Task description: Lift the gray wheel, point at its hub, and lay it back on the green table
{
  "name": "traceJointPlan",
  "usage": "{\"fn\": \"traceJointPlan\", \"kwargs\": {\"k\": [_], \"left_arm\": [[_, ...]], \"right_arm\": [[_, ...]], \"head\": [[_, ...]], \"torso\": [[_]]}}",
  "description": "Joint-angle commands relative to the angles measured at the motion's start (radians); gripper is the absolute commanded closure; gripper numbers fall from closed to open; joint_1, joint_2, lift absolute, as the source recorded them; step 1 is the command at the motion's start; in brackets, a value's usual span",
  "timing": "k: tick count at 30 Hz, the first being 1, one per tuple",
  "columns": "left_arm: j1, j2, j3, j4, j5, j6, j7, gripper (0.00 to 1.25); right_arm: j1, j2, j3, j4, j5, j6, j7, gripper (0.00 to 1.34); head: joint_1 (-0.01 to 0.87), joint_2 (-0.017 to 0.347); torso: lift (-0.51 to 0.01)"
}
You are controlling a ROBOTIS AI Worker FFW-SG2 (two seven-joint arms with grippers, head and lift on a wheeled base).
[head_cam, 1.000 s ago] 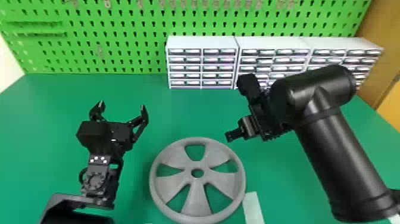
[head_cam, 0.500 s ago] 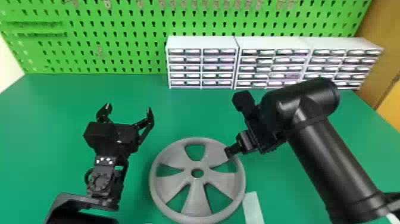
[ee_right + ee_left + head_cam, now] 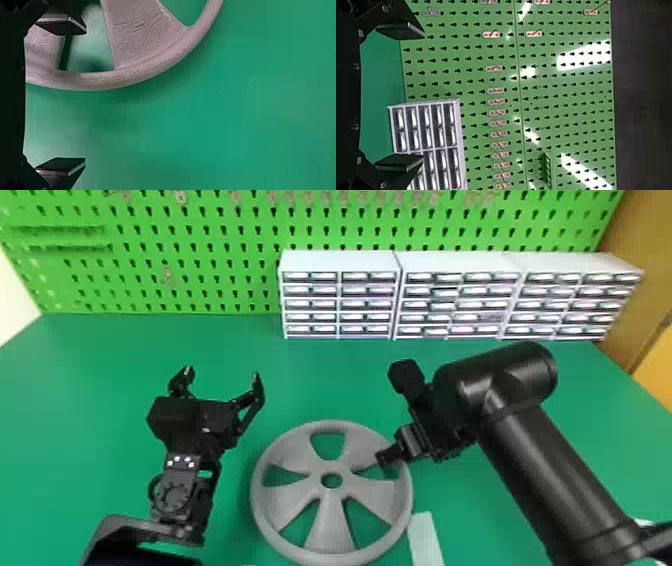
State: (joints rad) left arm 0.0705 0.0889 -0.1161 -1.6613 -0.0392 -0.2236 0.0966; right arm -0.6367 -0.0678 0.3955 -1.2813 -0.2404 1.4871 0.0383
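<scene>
Broadly, the green pegboard (image 3: pixel 200 255) stands behind the green table (image 3: pixel 90 390), whose flat top gives the wheel full support. Small-drawer cabinets (image 3: pixel 340 297) line the back edge, well apart from the work, presumably to leave me lifting room.

Right arm (image 3: pixel 545 470): angled in from the robot's right, its wrist brings the gripper to the wheel's near-side edge on that flank, a short path to the rim.

Gray wheel (image 3: pixel 328 520): lying flat on the table, its spoke openings could admit a finger.

Left gripper (image 3: pixel 222 374): beside the wheel on the robot's left, aimed toward the back, its jaws wide and empty. I judge it is kept aside for pointing later.

Right gripper (image 3: pixel 85 96): jaws wide, holding nothing. One finger lies over a spoke opening, the other outside the rim; closing from such a straddle should pinch the rim. I cannot tell whether either finger is low enough, so lowering may come first; an off-centre pinch could let the wheel tilt.

Pale strip (image 3: pixel 425 540): just beside the rim; purpose unclear.

Hub (image 3: pixel 330 492): central and unobstructed, suited to later indication.
</scene>
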Motion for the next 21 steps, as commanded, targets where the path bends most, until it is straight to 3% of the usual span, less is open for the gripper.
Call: {"fn": "traceJointPlan", "kwargs": {"k": [1, 21], "left_arm": [[0.0, -0.002, 0.0, 0.0, 0.001, 0.0, 0.0, 0.18], [0.0, -0.002, -0.002, 0.0, 0.004, 0.0, 0.002, 0.18]], "right_arm": [[0.002, 0.002, 0.006, 0.016, 0.0, -0.019, 0.0, 0.14], [0.011, 0.002, 0.017, 0.056, -0.013, -0.064, 0.0, 0.17]], "head": [[0.692, 0.048], [0.692, 0.048]], "torso": [[-0.093], [-0.093]]}}
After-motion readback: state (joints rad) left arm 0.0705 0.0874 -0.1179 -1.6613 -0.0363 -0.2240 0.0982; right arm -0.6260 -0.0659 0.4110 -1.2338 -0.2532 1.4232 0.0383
